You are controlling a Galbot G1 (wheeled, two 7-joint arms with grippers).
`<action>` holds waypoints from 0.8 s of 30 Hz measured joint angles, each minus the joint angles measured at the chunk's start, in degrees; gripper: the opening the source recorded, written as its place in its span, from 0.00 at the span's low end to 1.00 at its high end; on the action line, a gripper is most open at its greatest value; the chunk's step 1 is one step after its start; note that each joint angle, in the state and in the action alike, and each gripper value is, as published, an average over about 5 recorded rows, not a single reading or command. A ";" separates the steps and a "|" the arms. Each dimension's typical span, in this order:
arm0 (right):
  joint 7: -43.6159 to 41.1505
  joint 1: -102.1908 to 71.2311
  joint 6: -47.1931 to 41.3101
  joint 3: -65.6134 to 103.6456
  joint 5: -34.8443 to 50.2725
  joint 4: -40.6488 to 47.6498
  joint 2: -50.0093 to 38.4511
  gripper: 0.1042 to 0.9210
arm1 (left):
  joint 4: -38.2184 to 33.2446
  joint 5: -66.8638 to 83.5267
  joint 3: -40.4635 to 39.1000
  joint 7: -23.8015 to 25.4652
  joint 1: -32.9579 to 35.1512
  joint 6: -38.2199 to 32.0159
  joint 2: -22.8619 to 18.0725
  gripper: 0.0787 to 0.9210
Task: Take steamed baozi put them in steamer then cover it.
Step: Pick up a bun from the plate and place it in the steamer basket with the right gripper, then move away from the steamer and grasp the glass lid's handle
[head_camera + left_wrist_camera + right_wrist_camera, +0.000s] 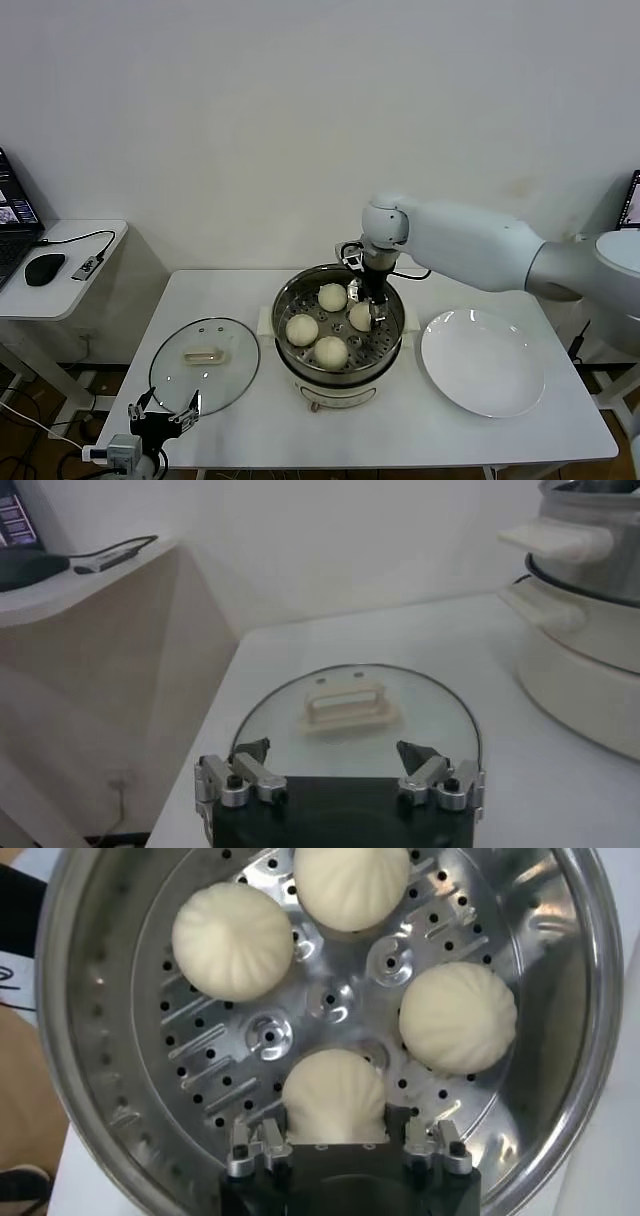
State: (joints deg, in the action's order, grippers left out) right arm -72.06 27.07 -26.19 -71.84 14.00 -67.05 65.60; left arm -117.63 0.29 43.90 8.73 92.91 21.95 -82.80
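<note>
The steamer (284, 312) stands mid-table on its cream base. Four cream-white baozi lie on its perforated tray (330, 1003): one at the back (333, 296), one at the left (302, 329), one at the front (331, 352), one at the right (358, 316). My right gripper (372, 318) reaches down into the pot, and its fingers stand open on both sides of the right baozi (333, 1098), which sits at tray level. The other three (232, 941) (350, 883) (458, 1016) lie free. My left gripper (333, 750) is open and empty, low at the table's front left, just before the glass lid (350, 710).
The glass lid (205, 365) with its cream handle lies flat left of the steamer. A bare white plate (483, 362) lies right of it. A side table with a mouse (44, 268) and a laptop stands at far left. The steamer's side handle (555, 540) shows in the left wrist view.
</note>
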 measured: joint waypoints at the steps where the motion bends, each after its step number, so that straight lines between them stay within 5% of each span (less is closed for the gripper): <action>1: -0.13 0.29 -0.05 0.22 0.29 -0.36 -0.42 0.85 | -0.01 0.03 -0.05 0.02 -0.03 0.02 -0.05 0.88; 12: 2.64 1.16 -0.57 7.92 5.11 -7.03 -10.64 0.88 | 0.01 2.92 0.17 -0.92 -0.13 -1.07 0.62 0.88; 24: 32.35 -22.01 3.03 41.89 18.28 -19.11 -27.04 0.88 | 2.44 7.49 -0.94 -1.46 -1.58 -4.53 2.20 0.88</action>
State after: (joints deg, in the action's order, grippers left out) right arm -39.70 5.06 -23.16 -29.95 32.27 -86.16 38.56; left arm -115.20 7.78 42.96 7.28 91.34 17.42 -80.60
